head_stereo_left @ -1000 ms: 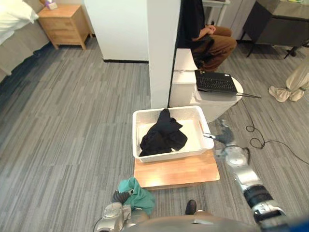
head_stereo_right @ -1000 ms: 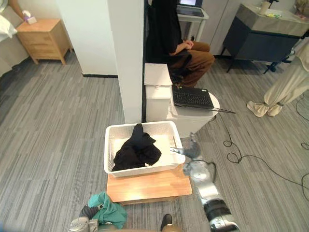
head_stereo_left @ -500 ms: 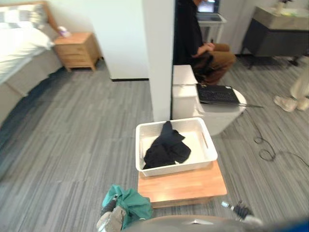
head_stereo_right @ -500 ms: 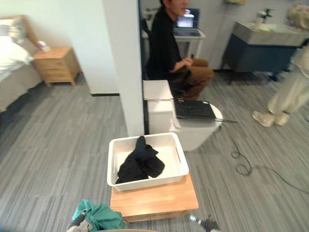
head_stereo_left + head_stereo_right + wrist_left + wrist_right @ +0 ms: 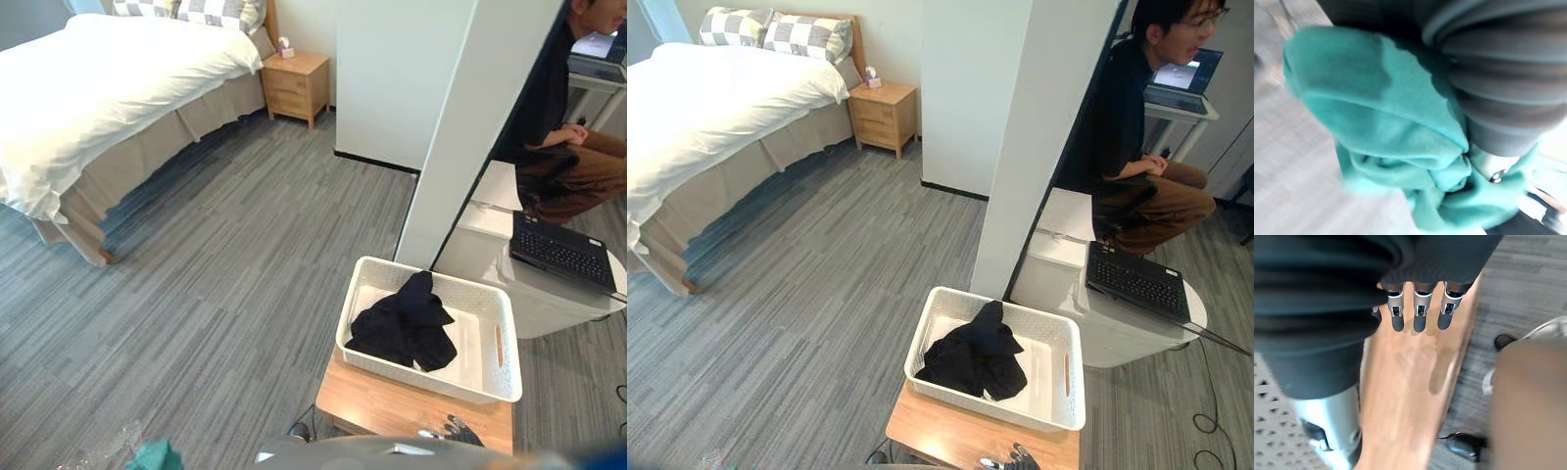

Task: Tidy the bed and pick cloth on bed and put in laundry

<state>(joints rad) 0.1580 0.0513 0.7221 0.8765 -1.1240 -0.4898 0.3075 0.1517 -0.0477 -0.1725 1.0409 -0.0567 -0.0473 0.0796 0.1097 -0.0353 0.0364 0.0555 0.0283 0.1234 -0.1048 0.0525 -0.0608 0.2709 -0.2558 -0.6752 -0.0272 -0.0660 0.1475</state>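
A teal cloth point(image 5: 1396, 132) is bunched up against my left hand point(image 5: 1488, 98), whose fingers are curled into it; a corner of that cloth point(image 5: 155, 455) peeks in at the bottom left of the left eye view. The white laundry basket point(image 5: 490, 382) stands on a low wooden stool point(image 5: 392, 411) and holds a crumpled black garment point(image 5: 407, 323). My right hand point(image 5: 1418, 316) hangs open just above the stool's wooden top, fingers straight; its fingertips point(image 5: 457, 428) show below the basket. The bed point(image 5: 88, 69) with a white cover lies at the far left.
A white pillar point(image 5: 456, 127) rises right behind the basket. A seated person point(image 5: 1136, 147) and a laptop point(image 5: 563, 257) on a white toilet are at the right. A wooden nightstand point(image 5: 297, 86) and checked pillows point(image 5: 774, 31) stand by the bed. Grey floor stretches between bed and basket.
The camera has swung left, bringing the bed into view. My right hand has dropped from the basket's side to low over the stool. The teal cloth stays in my left hand.
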